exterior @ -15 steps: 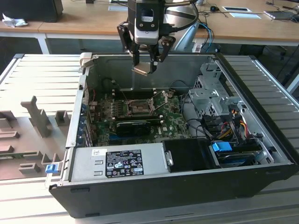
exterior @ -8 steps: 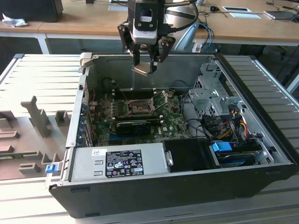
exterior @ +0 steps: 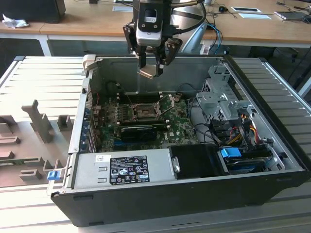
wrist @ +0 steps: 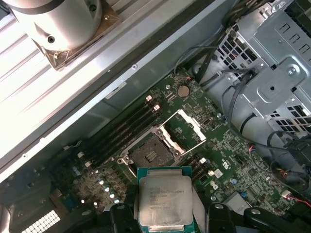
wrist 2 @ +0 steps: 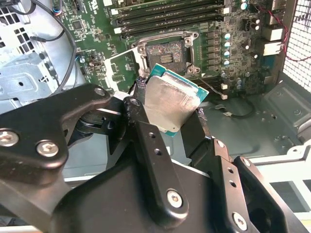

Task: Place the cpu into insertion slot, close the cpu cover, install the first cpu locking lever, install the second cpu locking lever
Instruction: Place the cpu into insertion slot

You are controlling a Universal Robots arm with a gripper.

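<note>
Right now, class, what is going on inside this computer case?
The robot's gripper holds the processor chip by its edges above the open computer case, over the motherboard. The socket below is empty, and the socket cover is swung open beside it. The chip has not been set in yet.

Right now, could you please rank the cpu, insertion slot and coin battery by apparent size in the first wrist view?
1. cpu, though nearness to the camera enlarges it.
2. insertion slot.
3. coin battery.
</note>
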